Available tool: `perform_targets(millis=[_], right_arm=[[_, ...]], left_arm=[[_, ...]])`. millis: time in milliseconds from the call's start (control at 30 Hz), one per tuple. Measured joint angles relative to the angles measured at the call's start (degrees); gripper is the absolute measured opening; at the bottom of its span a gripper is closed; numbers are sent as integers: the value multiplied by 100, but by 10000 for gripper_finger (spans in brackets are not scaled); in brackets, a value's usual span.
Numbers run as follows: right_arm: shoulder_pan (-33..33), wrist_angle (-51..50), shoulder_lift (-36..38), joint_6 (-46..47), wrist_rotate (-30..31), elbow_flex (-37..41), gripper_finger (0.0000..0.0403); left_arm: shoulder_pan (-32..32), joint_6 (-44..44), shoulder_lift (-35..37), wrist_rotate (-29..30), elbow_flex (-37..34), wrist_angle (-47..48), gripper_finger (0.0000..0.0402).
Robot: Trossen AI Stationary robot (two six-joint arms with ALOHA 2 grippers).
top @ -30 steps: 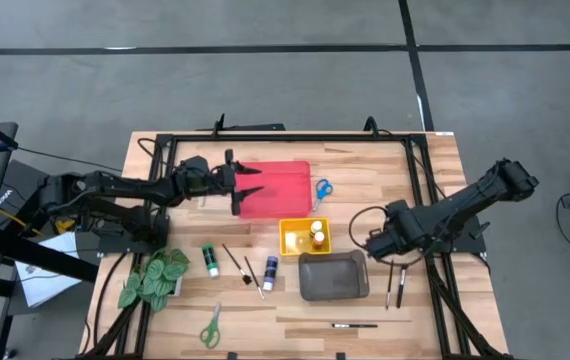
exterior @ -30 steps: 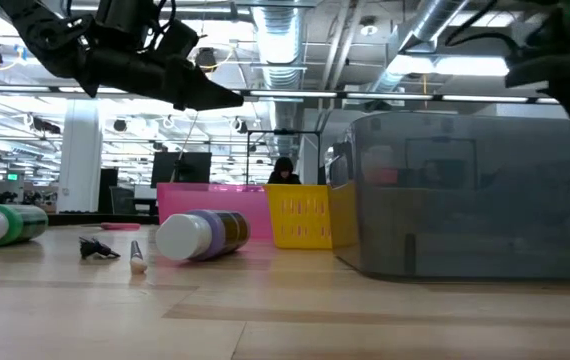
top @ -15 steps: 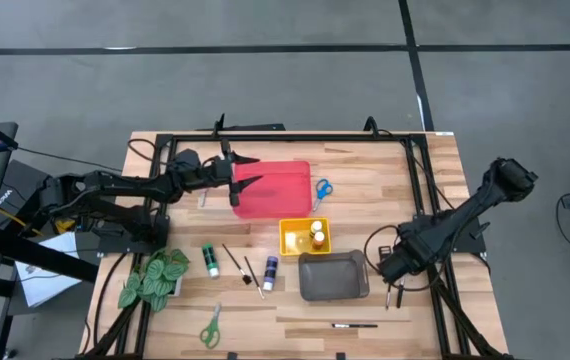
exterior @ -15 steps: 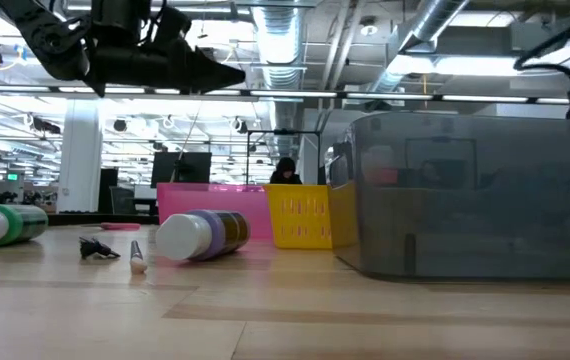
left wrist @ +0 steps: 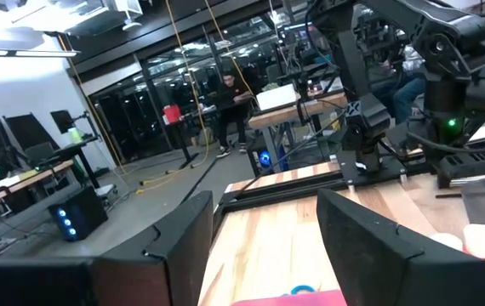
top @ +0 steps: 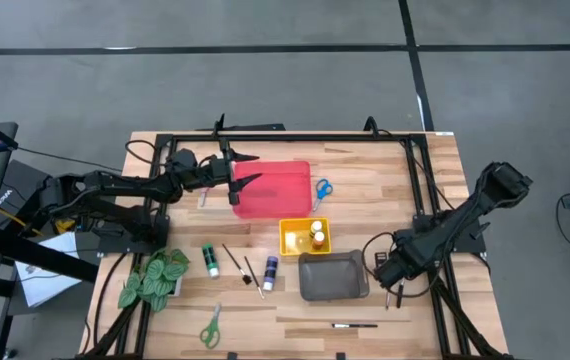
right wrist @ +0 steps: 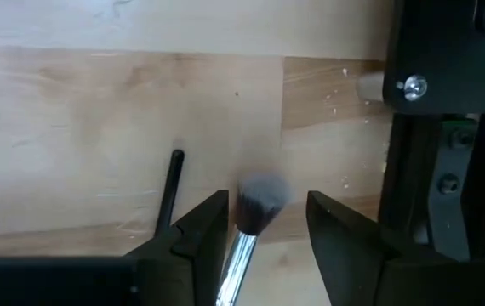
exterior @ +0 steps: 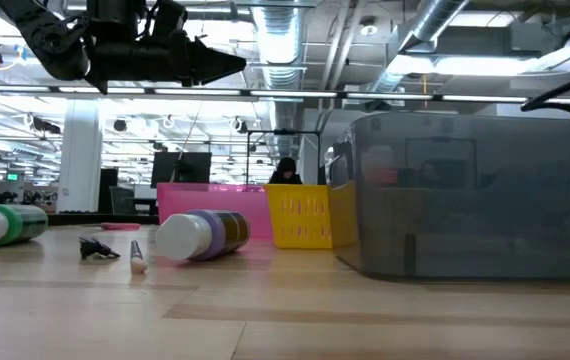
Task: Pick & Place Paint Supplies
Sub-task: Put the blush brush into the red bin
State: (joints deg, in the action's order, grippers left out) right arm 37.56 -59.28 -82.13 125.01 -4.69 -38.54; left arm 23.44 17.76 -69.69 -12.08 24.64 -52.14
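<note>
The table (top: 365,170) was pale wood with visible grain, smooth and matt. A dark metal frame (top: 295,138) ran along its edges. The grey tray (exterior: 475,195) looked like translucent, slightly glossy plastic, and the yellow tray (exterior: 303,216) and red tray (top: 270,188) like plain plastic. One paintbrush (right wrist: 247,225) had a shiny metal ferrule and soft bristles.

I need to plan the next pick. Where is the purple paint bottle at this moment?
In the high view, the purple paint bottle lies on the wooden table, between the yellow tray and a thin paintbrush, left of the grey tray.
</note>
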Motion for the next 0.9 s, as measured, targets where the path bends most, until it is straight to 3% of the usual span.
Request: perform_targets(millis=[400, 833, 900], right_arm=[[-2, 226, -250, -164, -2, -2, 143], [-2, 316, -256, -483, 108, -4, 13], [-2, 319, -256, -522, 172, -4, 7]], left_arm=[[0, 0, 0, -2, 0, -26, 204], [0, 2, -2, -2, 0, -26, 204], [0, 2, 0, -2, 0, -26, 204]])
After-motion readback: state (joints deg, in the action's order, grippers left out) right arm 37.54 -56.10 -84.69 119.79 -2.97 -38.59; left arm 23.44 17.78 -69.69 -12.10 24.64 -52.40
